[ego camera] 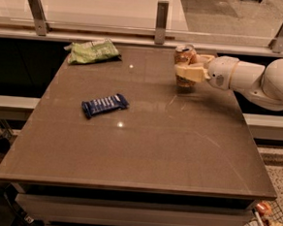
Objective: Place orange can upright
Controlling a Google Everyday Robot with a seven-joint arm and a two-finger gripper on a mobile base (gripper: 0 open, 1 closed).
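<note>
1. The orange can [184, 53] is near the far right corner of the counter [153, 154], a bit in from both the far edge and the right edge. It's standing upright, silver top facing up.
2. The gripper [185, 65] is right on it, fingers closed around the can's middle. One pale finger [187, 72] crosses the front of the can and the other sits behind it on the far side.
3. Can't say for sure whether the can's bottom is actually resting on the counter or hanging just above it. There's a reflection right under it that muddies things.
4. The white arm [250, 79] comes in from the right side, over the counter's right edge, roughly level with the surface.
5. A green snack bag [93, 51] is lying flat near the far left corner, well apart from the can.
6. A blue candy bar [104, 105] is lying flat left of the counter's middle, angled a little, its right end tipped toward the far edge. It's on its own, not touching anything else.
7. Behind the far edge there's a rail with metal posts [161, 20], and the light floor shows beyond it.
</note>
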